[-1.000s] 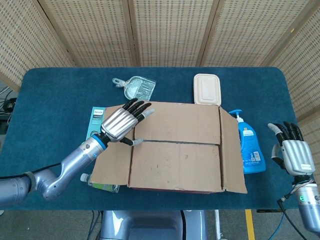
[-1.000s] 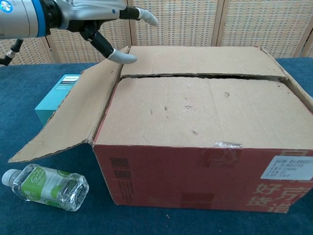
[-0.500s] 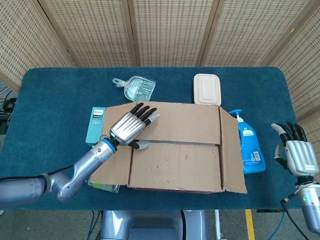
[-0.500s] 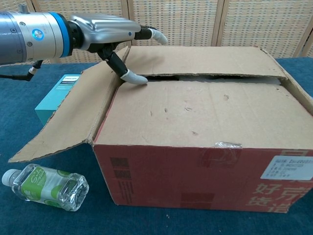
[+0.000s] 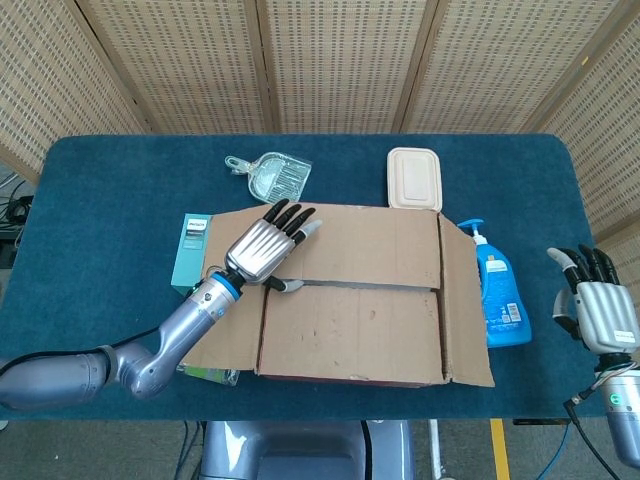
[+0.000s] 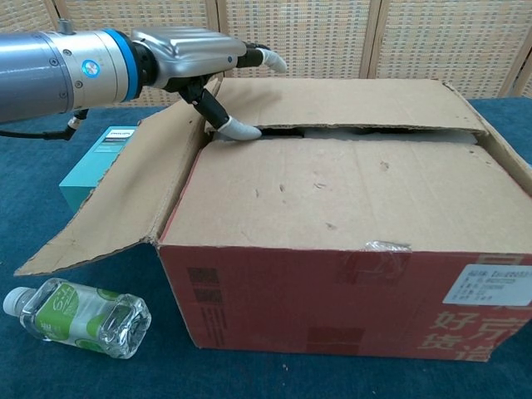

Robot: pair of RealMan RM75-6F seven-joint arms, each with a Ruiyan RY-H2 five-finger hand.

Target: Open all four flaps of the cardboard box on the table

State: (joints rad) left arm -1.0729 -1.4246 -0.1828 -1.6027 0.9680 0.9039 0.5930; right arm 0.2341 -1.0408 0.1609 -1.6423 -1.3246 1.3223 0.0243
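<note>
Cardboard box [image 5: 350,300] sits mid-worktop [image 5: 100,200], long axis left to right, both end flaps folded out. The left robot hand [image 5: 265,245] lies flat over its far-left corner, fingers spread, thumb tip [image 6: 241,129] at the seam between the two long flaps, holding nothing. The right robot hand [image 5: 595,305] hangs spread and empty, well apart.

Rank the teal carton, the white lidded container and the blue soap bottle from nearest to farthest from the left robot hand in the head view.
1. Teal carton: just left of the left robot hand.
2. White container: beyond the box, to the right.
3. Blue bottle: past the box's right flap.
</note>
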